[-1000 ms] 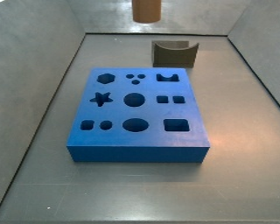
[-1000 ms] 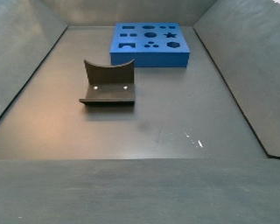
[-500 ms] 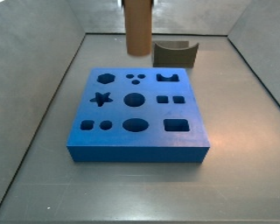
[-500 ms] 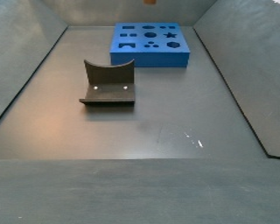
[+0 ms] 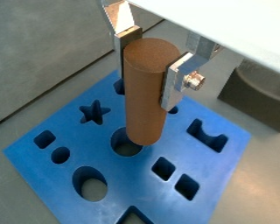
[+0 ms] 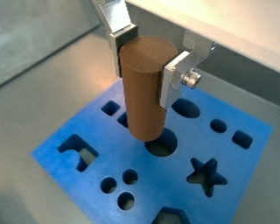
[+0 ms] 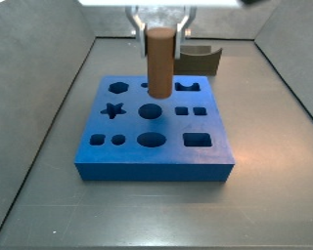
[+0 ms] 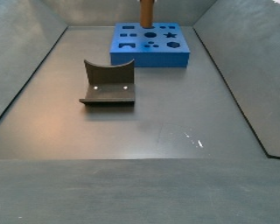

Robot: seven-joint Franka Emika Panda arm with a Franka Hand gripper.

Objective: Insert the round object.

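Note:
My gripper (image 5: 152, 61) is shut on the round object, a plain brown wooden peg (image 5: 143, 96), and holds it upright by its upper end. The gripper (image 6: 149, 59) and the peg (image 6: 143, 92) show in both wrist views. The peg hangs just above the blue block (image 5: 184, 144), with its lower end at the middle round hole (image 5: 122, 144). That hole also shows in a wrist view (image 6: 161, 145) and in a side view (image 7: 150, 112). In a side view the peg (image 7: 159, 63) hangs over the block's (image 7: 156, 171) far half under the gripper (image 7: 162, 24). In a side view only the peg (image 8: 145, 10) shows above the block (image 8: 154, 59).
The blue block has several differently shaped holes, among them a star (image 7: 113, 109). The dark brown fixture (image 8: 108, 83) with a curved notch stands on the floor apart from the block, also behind it in a side view (image 7: 202, 59). Grey walls (image 7: 48, 107) enclose the floor.
The gripper has come down with the peg and moved over the blue block. The peg's lower end is now close above the middle round hole.

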